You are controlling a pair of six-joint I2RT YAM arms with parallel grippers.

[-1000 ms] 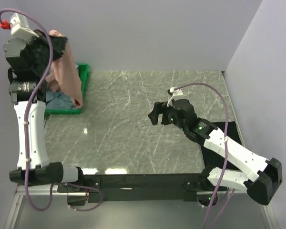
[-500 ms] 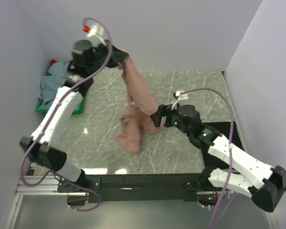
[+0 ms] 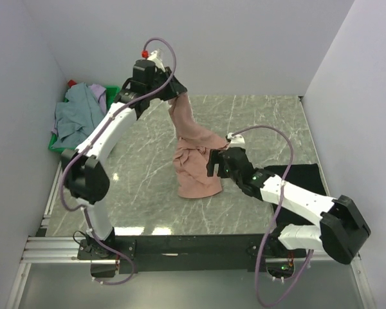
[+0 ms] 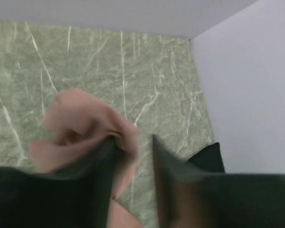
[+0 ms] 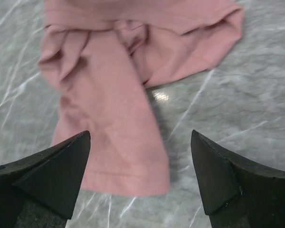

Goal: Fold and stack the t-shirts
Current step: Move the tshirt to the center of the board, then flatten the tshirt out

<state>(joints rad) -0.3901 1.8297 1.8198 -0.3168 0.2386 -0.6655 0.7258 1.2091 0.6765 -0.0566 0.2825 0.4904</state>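
Observation:
The salmon-pink t-shirt (image 3: 196, 177) lies crumpled at the table's middle, and a twisted length of it rises to my left gripper (image 3: 175, 90) near the back wall. In the left wrist view that gripper (image 4: 134, 140) is open, its jaws apart with table showing between them. The pink cloth (image 4: 76, 118) drapes over its left finger. My right gripper (image 3: 211, 162) hovers at the heap's right edge, wide open. Its fingers straddle a hemmed flap of the pink shirt (image 5: 109, 95) just below the gripper (image 5: 140, 137). A black t-shirt (image 3: 302, 177) lies flat on the right.
A green crate (image 3: 55, 145) stands at the back left, holding a grey-blue shirt (image 3: 74, 119) and a lavender one (image 3: 100, 98). White walls close the back and both sides. The black shirt's corner (image 4: 206, 156) shows beside the right wall.
My left arm swung right from the crate to the back middle, dragging the pink shirt onto the table, and its jaws opened. My right gripper came down beside the heap.

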